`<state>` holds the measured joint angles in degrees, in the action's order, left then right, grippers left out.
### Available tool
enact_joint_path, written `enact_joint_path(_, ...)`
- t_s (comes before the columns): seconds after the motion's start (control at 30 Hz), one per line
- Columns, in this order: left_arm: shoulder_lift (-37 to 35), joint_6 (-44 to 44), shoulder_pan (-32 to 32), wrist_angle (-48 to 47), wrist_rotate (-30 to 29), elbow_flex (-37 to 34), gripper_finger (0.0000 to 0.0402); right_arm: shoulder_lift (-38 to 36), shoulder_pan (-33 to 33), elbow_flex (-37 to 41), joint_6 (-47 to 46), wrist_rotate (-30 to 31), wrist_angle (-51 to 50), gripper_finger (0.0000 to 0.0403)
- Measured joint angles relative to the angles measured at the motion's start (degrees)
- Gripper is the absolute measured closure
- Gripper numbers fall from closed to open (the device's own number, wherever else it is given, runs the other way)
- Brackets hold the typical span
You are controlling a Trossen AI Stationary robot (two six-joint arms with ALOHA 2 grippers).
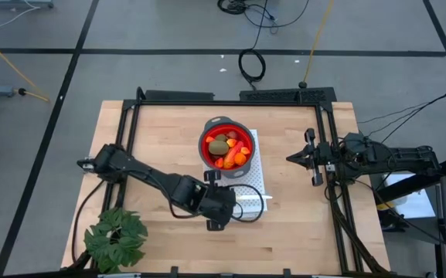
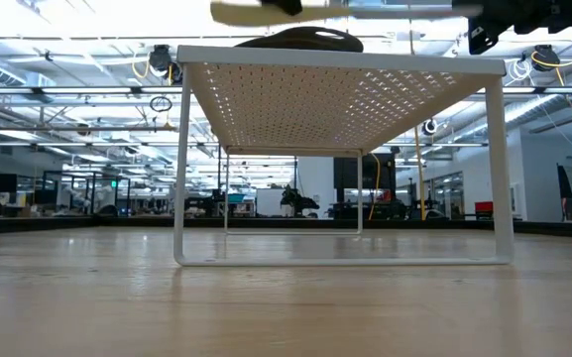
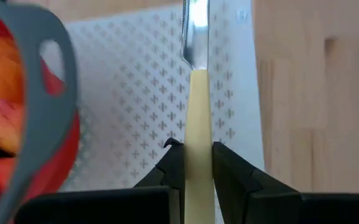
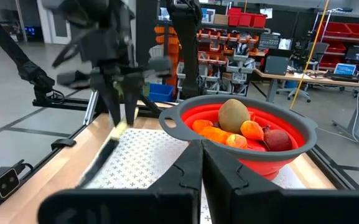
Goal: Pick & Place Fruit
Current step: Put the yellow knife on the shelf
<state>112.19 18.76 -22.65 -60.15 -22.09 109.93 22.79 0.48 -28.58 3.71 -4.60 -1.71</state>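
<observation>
A red colander bowl (image 1: pixel 226 144) with grey handles stands on a white perforated rack (image 1: pixel 252 184) at the table's middle. In it lies the fruit: an olive-brown oval (image 4: pixel 233 114), orange pieces (image 4: pixel 219 134) and a dark red ball (image 4: pixel 277 140). My left gripper (image 3: pixel 198 155) hovers over the rack's near part, beside the bowl, shut on a knife (image 3: pixel 198 118) with a pale yellow handle and a silver blade (image 3: pixel 196 31). My right gripper (image 4: pixel 201 163) waits at the table's right side, shut, pointing level toward the bowl. My left gripper pinches the knife's pale yellow handle (image 3: pixel 198 171) between its two fingers (image 3: pixel 230 167), one on each narrow edge. The fingers slant down from the table's left, and the knife runs on to the right past them, blade ahead. The knife is above the rack; whether its tip touches it, I cannot tell.
A green leafy plant (image 1: pixel 116 236) stands at the table's near left corner. A black frame (image 1: pixel 134 116) rims the table. Bare wood lies to the left and in front of the rack.
</observation>
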Motion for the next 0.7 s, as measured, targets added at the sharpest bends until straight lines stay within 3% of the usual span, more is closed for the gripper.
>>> enact_joint_path(0.7,3.96,2.96,-0.20,-3.72,-0.40,-0.24,0.0353,0.00,-0.01,0.00,0.00,0.00,0.03,0.0403)
